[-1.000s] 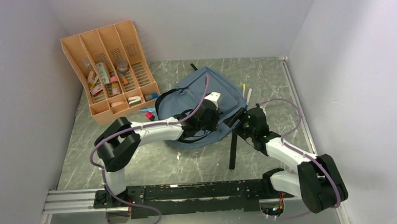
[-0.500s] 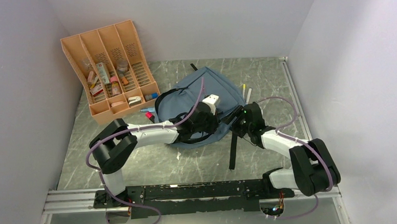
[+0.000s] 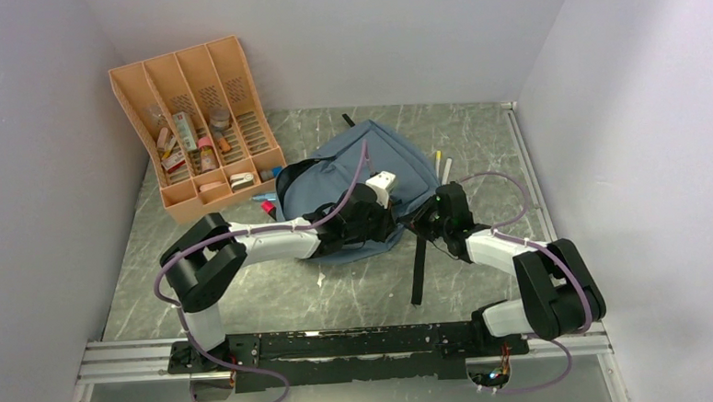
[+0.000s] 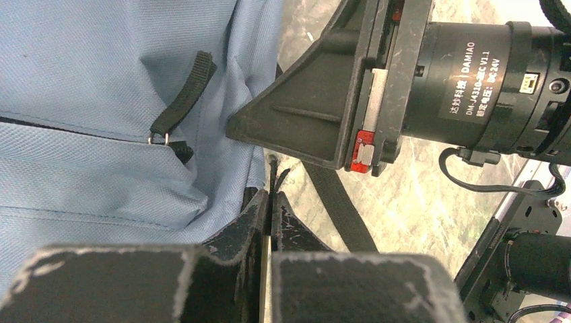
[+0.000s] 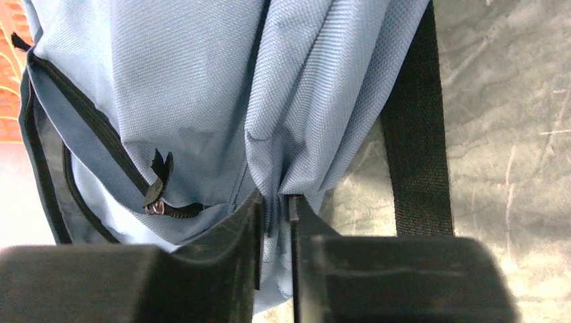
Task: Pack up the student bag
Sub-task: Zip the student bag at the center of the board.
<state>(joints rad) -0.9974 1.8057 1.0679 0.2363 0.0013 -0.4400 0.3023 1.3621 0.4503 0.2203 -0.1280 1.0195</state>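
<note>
- Bag [image 3: 406, 157]: grey-blue, lying flat on the marbled surface [image 3: 274, 288] in mid-field, just right of the orange rack [image 3: 197, 207]. Both arms reach to its near edge.
- Left pincer [image 4: 271, 198]: closed, tips pressed together at the bag's near edge. Whether any cloth is caught between them cannot be told.
- Right pincer [image 5: 275, 202]: gripping a gathered fold of the bag's cloth at the near right edge, with the fabric bunched between its fingers. It directly faces the left pincer at close range.
- Strap [image 5: 417, 134]: black, trailing from the bag across the surface toward the arm bases.
- Zip pull [image 5: 156, 192]: black tab at the end of a dark zipper on the bag's front.
- Rack: four slots holding small mixed items.
</note>
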